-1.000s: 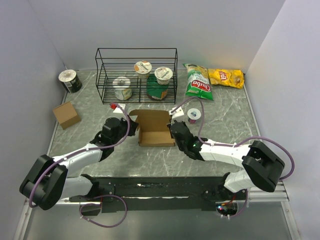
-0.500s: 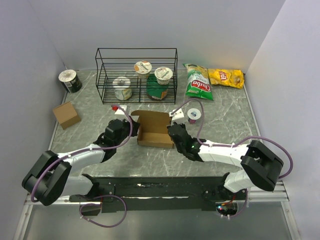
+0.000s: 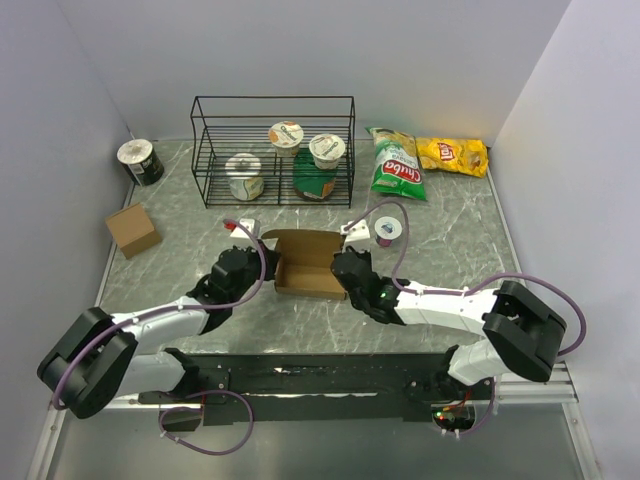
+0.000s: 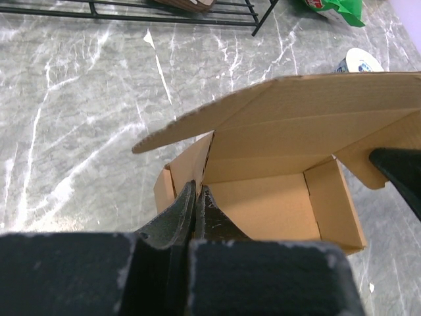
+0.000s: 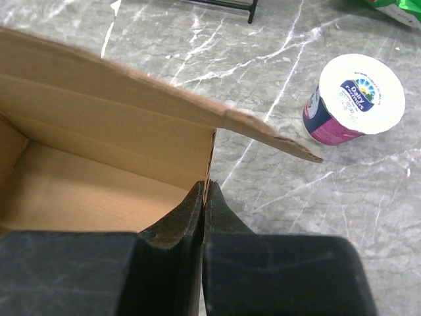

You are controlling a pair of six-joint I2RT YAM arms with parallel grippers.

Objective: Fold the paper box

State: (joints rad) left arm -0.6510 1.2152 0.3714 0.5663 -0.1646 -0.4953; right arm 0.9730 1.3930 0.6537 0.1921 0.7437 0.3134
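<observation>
At the table's (image 3: 450, 240) middle, the paper box (image 3: 308, 270) sits half-formed with its lid flap raised. The left gripper (image 4: 197, 191) and right gripper (image 5: 205, 187) each pinch a side wall between closed fingers, probably to steady the tray. Only the wrist views show cardboard caught there; the overhead view hides it

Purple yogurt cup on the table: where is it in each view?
Top external: purple yogurt cup mid-table, right of the paper box.
Left wrist: cup at top right, beyond the box lid, partly hidden.
Right wrist: cup at upper right, foil top up.
Shared landmark: the paper box's open lid.
</observation>
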